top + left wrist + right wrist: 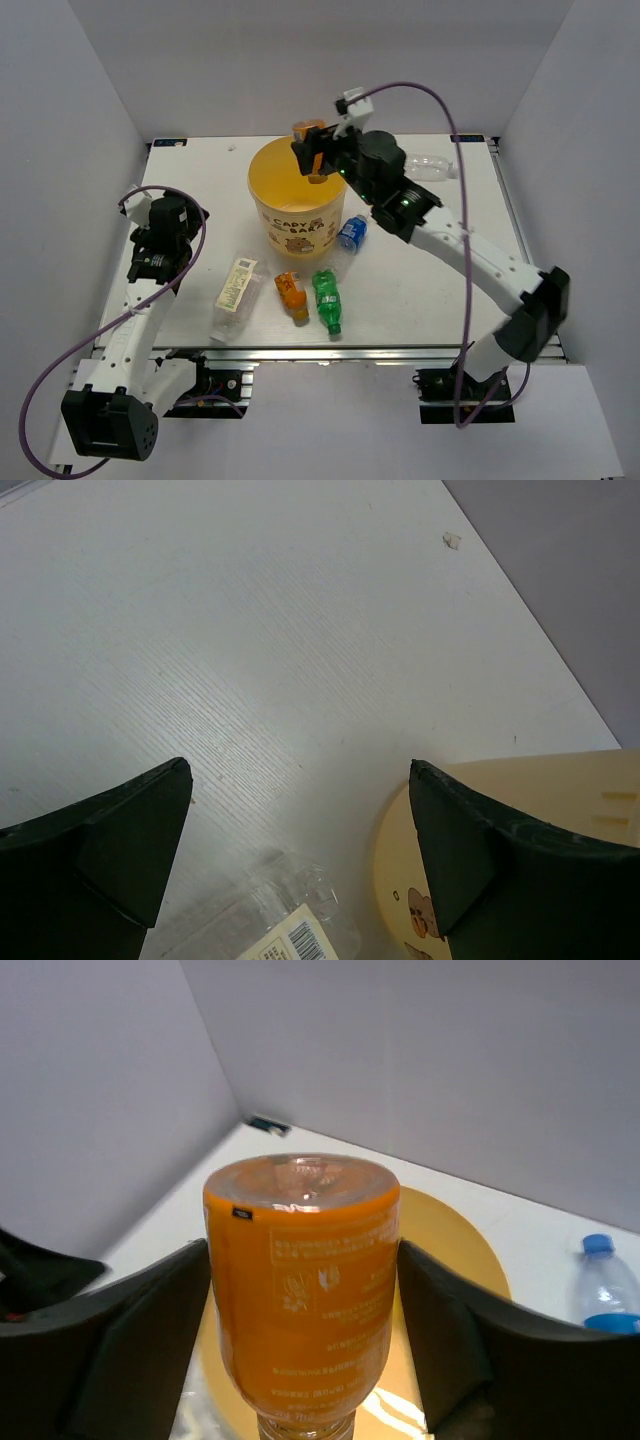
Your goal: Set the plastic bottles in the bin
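One orange bottle [300, 1290] hangs neck down over the yellow bin [270, 215]. The right gripper [312, 155] is letting go of it, so the jaws are opening. The bin's open mouth is right under the bottle.

Five more bottles lie on the white table [420, 290]. A bottle with a blue label [352, 232] lies just beside the bin, on its right. In front of the bin lie three in a row: a clear bottle with a pale label [235, 295], a second orange bottle [292, 296] and a green bottle [327, 300]. A plain clear bottle [432, 166] lies at the back, behind the right arm.

The left gripper [300, 780] is on the left side, over the table. Its jaws are wide open, with nothing between them.
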`<action>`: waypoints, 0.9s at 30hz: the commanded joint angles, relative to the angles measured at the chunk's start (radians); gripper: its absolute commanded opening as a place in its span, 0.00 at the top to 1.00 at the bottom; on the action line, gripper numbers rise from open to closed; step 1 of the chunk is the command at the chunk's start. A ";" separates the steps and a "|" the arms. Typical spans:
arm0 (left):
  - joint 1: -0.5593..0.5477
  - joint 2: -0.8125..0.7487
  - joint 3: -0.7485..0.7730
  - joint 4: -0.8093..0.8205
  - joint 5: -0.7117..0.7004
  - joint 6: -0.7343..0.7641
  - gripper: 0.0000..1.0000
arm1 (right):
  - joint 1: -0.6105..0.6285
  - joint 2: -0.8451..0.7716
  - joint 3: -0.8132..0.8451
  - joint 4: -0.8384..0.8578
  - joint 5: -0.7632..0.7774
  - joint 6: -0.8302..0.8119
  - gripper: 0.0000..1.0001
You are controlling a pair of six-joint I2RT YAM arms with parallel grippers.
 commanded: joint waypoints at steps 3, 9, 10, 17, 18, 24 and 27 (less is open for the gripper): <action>-0.001 -0.023 -0.016 -0.012 0.047 -0.008 0.02 | 0.004 0.141 0.130 -0.104 0.013 -0.056 0.14; -0.001 0.005 -0.019 -0.038 0.073 -0.008 0.02 | 0.003 0.089 0.075 -0.090 0.025 -0.050 0.11; -0.001 0.012 -0.018 -0.041 0.085 -0.007 0.02 | 0.003 0.078 0.068 -0.091 0.033 -0.049 0.11; 0.001 0.005 -0.080 -0.067 0.303 0.035 0.02 | -0.007 -0.078 -0.043 -0.105 0.064 -0.032 0.11; -0.002 0.002 -0.091 -0.075 0.329 0.056 0.02 | -0.012 -0.100 -0.059 -0.111 0.067 -0.018 0.11; -0.025 -0.052 -0.223 -0.118 0.538 0.114 0.02 | -0.076 -0.303 -0.296 -0.166 0.065 0.046 0.11; -0.089 -0.058 -0.248 -0.132 0.532 0.130 0.02 | -0.113 -0.396 -0.421 -0.177 0.044 0.089 0.11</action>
